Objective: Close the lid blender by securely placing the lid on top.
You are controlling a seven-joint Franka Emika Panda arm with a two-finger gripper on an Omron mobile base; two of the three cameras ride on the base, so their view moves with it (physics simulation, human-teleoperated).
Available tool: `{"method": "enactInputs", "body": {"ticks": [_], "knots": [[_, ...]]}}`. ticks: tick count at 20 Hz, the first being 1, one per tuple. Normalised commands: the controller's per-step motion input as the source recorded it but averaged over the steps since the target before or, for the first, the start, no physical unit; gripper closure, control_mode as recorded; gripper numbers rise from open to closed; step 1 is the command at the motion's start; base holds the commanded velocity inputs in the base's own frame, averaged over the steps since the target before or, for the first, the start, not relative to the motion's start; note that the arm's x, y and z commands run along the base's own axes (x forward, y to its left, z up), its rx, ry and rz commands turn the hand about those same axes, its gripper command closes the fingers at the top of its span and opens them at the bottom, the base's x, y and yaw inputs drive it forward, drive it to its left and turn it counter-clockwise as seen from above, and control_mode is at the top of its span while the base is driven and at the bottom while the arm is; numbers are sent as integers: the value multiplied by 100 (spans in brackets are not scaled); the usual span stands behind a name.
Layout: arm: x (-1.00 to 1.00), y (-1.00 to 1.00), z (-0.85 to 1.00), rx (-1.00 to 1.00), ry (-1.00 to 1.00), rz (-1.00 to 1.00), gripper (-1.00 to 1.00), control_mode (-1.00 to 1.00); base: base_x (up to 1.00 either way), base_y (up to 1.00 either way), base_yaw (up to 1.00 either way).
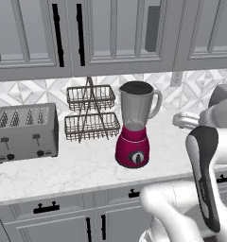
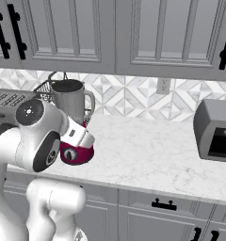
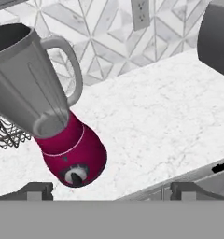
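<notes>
The blender point(image 1: 133, 125) stands upright on the marble counter point(image 1: 77, 170), with a magenta base, a dark dial and a clear grey jar whose handle points right. A flat black disc that looks like the lid point(image 1: 135, 87) fills the jar's mouth, level with the rim. From the hand view the blender point(image 3: 53, 121) appears tilted at the left, with the dark lid point(image 3: 9, 36) at its top. My gripper point(image 3: 111, 190) is open, nothing sits between its fingertips point(image 3: 39, 189), and it hangs in front of the counter edge, apart from the blender point(image 2: 73, 117).
A grey four-slot toaster point(image 1: 23, 132) sits at the counter's left, with a two-tier wire basket rack point(image 1: 91, 113) behind the blender. A dark grey appliance point(image 2: 216, 132) stands at the right. Wall cabinets point(image 2: 133, 33) hang overhead. A wall outlet point(image 2: 163, 85) is in the backsplash.
</notes>
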Motion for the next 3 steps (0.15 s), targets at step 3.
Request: {"method": "enactInputs", "body": {"ticks": [3], "knots": [[-100, -95, -25, 10, -29, 0, -100, -100, 0, 0, 0]]}}
